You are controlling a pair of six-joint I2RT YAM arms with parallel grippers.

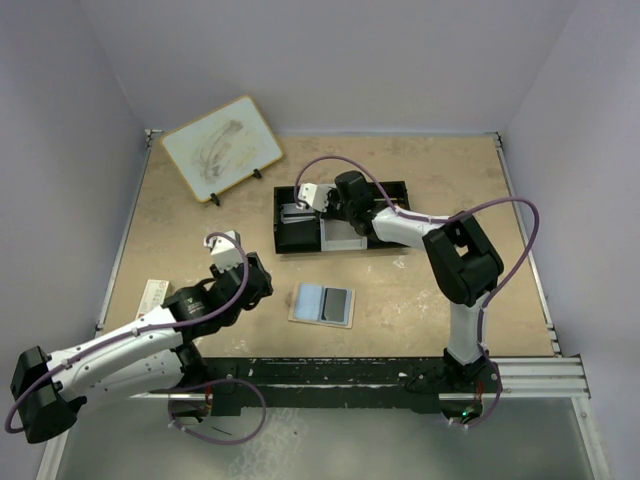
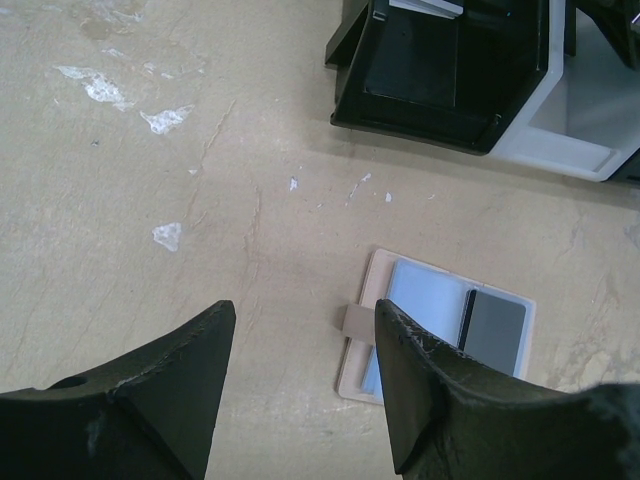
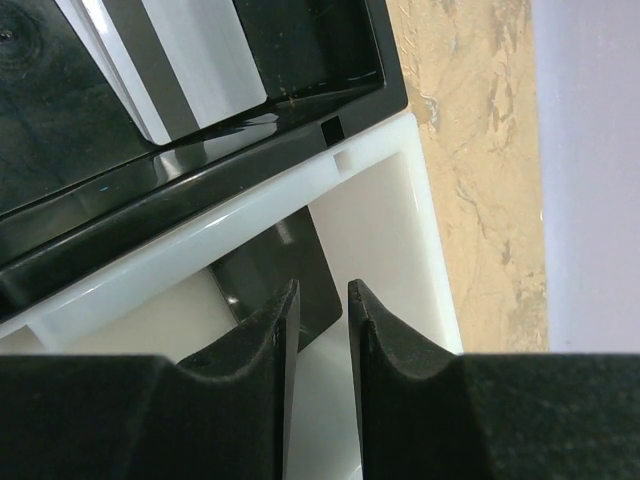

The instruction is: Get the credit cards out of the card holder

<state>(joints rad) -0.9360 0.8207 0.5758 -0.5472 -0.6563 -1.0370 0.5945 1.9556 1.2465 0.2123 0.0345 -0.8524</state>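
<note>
The card holder (image 1: 312,301) (image 2: 425,290) lies open on the table, pale blue with a tan edge. A grey credit card (image 1: 338,303) (image 2: 495,330) sits in its right half. My left gripper (image 1: 262,280) (image 2: 305,307) hovers open just left of the holder, with nothing between its fingers. Over the tray (image 1: 283,235) (image 3: 420,230) my right gripper (image 1: 335,212) (image 3: 322,285) is open with a narrow, empty gap. A dark credit card (image 3: 290,265) lies in the tray's white compartment, just below the left finger.
The black-and-white tray (image 2: 470,130) stands behind the holder. A wood-framed whiteboard (image 1: 220,145) leans at the back left. A small pale box (image 1: 152,293) lies near the left table edge. Walls close in the table on three sides.
</note>
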